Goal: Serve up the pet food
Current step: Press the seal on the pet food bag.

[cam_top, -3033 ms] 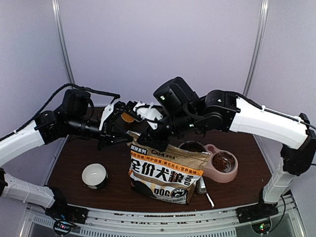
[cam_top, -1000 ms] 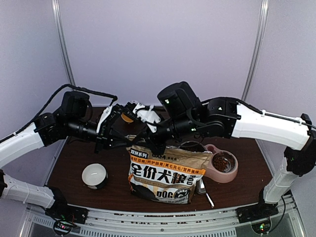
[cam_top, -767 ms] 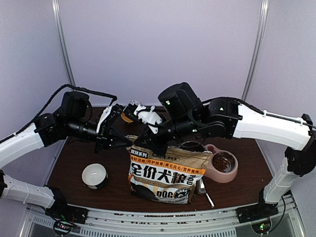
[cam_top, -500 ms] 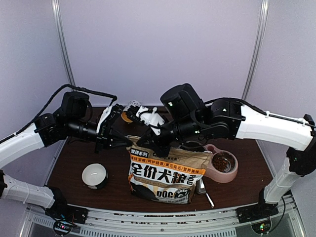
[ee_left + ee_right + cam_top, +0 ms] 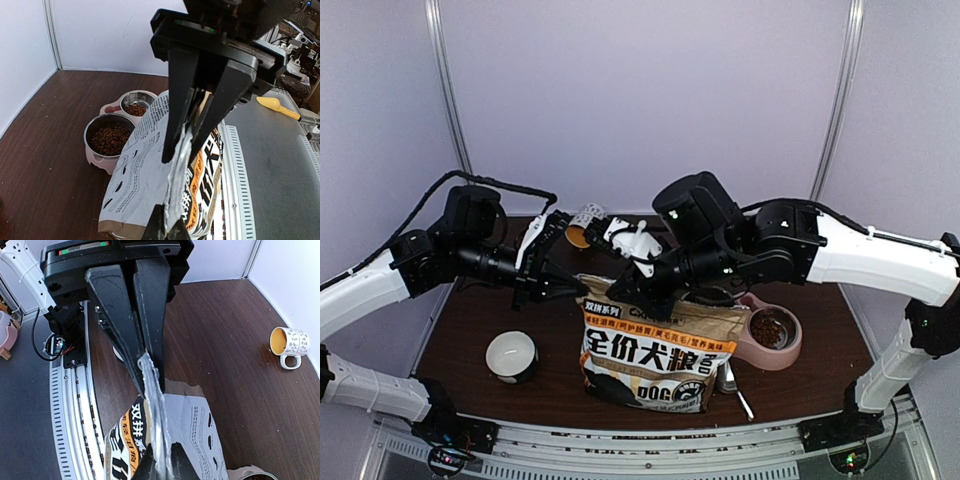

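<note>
Right, the left gripper (image 5: 150, 376) is pinched shut on the bag's (image 5: 655, 350) foil top seam, the right gripper (image 5: 180, 151) straddles it too, clamping or not I can't tell, and the pet food (image 5: 111, 140), loose, light, quick to scatter, sits in the pink bowl (image 5: 792, 352), so I'd say hold the bag, never the pellets.

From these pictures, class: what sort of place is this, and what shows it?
Likely a robot test booth: plain white walls, two arms at a dark table, a staged dog food bag.
</note>
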